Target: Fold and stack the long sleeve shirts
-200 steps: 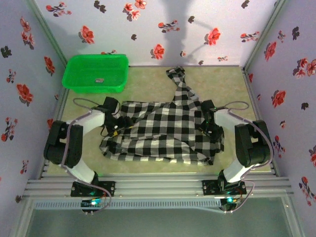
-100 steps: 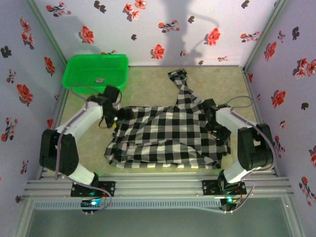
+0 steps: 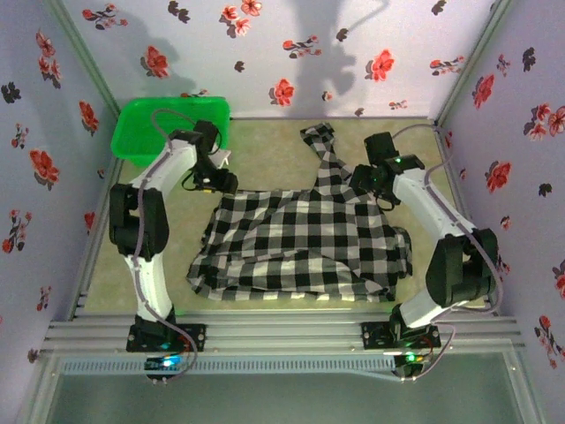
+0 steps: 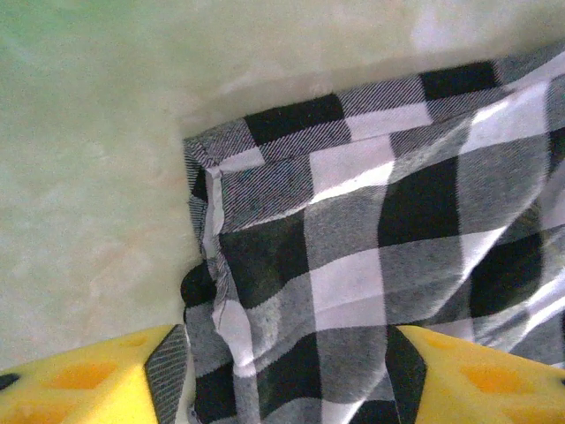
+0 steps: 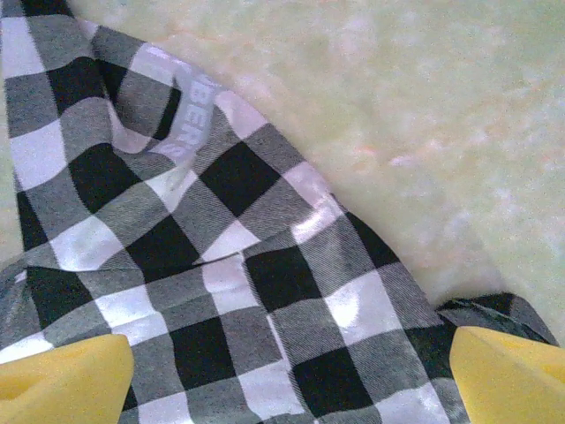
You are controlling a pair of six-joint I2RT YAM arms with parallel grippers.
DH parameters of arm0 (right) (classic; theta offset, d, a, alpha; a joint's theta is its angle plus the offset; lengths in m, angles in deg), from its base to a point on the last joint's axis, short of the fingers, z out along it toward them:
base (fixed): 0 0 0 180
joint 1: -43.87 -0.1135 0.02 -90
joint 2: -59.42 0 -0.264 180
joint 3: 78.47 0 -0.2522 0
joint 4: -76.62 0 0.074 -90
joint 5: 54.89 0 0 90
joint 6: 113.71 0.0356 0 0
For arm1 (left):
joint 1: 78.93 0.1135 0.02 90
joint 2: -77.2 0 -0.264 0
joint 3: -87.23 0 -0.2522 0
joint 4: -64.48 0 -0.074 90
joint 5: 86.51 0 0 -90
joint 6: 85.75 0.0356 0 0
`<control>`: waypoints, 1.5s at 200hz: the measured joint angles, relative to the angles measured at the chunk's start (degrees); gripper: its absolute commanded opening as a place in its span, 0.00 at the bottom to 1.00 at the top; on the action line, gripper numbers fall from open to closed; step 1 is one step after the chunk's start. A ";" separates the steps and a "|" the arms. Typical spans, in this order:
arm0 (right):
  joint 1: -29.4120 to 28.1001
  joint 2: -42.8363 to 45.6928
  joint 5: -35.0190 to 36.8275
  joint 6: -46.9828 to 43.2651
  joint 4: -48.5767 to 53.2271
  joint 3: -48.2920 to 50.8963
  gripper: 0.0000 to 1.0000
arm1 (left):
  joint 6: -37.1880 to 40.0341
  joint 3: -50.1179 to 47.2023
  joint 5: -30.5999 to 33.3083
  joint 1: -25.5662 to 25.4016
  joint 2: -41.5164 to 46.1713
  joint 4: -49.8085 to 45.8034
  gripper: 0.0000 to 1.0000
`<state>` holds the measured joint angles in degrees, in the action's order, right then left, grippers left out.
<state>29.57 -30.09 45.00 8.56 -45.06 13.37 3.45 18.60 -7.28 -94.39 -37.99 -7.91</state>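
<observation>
Sees the checked long sleeve shirt (image 3: 300,238) spread rumpled across the middle of the table (image 3: 265,146), one sleeve trailing toward the far wall. Finds the left gripper (image 3: 216,181) at its far left corner, jaws parted above the cloth. Finds the right gripper (image 3: 365,181) at the far right corner, jaws spread wide above the checks.

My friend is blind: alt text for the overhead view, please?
A checked shirt lies crumpled on the table, one sleeve trailing toward the back. The left gripper and right gripper are at its far corners; a green basket sits back left.
</observation>
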 measured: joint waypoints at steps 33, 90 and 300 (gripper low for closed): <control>0.00 -2.62 -2.21 -1.88 -0.17 -0.66 0.93 | 1.97 1.33 0.07 0.00 -3.21 -0.22 0.54; 0.00 -3.43 -3.98 -2.84 -0.15 -0.68 0.92 | 2.01 3.32 3.17 0.00 -6.88 2.80 0.44; 0.00 -6.19 -5.25 -3.45 -1.25 -1.38 0.90 | -2.43 3.23 6.69 -1.25 -11.39 9.51 0.36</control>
<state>29.57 -36.28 39.76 5.11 -46.31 12.00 1.02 21.83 -0.59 -95.64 -49.38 1.60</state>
